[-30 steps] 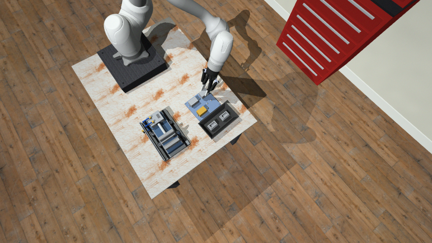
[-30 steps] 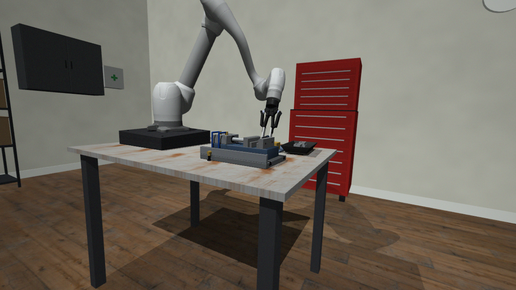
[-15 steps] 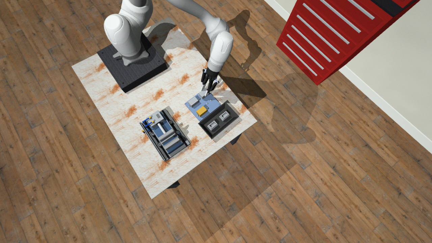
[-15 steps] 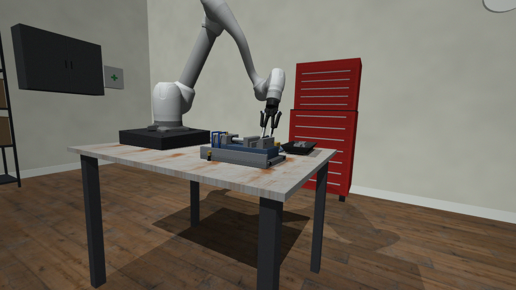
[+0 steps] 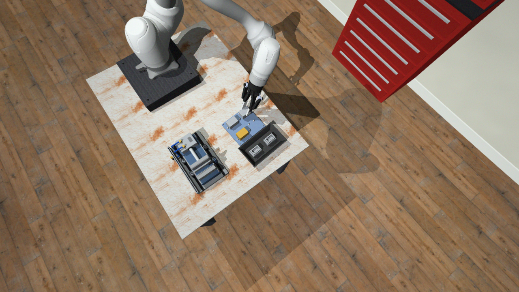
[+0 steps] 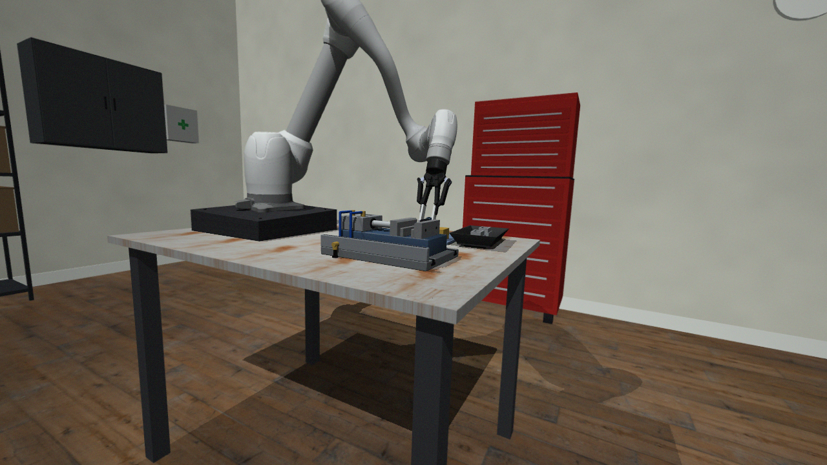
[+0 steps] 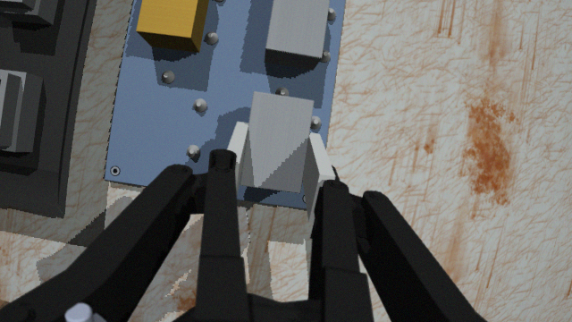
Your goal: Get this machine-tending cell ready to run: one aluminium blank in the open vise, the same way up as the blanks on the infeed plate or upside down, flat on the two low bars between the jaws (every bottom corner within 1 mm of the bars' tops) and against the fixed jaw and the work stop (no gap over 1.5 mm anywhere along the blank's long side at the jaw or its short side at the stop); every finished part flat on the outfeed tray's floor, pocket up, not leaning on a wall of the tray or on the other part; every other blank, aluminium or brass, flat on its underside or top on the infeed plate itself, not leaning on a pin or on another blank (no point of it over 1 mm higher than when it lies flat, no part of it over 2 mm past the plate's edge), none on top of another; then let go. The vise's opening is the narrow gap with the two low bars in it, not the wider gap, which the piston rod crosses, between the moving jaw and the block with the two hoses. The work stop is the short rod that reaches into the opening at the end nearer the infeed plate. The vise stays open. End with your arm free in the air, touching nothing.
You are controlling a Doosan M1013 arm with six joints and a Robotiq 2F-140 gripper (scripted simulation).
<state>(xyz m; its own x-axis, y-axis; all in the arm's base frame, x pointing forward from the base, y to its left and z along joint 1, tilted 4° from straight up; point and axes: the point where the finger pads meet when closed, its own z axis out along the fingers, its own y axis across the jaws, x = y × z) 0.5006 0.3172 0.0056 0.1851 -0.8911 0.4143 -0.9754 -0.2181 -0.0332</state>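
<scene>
"What is your pincer [image 5: 245,111] [image 6: 427,217] [image 7: 275,147] pinching?"

"An aluminium blank [image 5: 242,113] [image 7: 281,134], above the infeed plate's [image 5: 258,125] [image 7: 147,130] end. You grip its opposite sides, probably so its underside can settle flat; I can't tell whether it touches."

"And beyond?"

"The second aluminium blank [image 5: 232,121] [image 7: 297,27] and brass one [image 5: 242,133] [image 6: 443,231] [image 7: 172,18] are on the plate; the vise [image 5: 206,170] [image 6: 375,251], well apart from it, still needs aluminium."
</scene>
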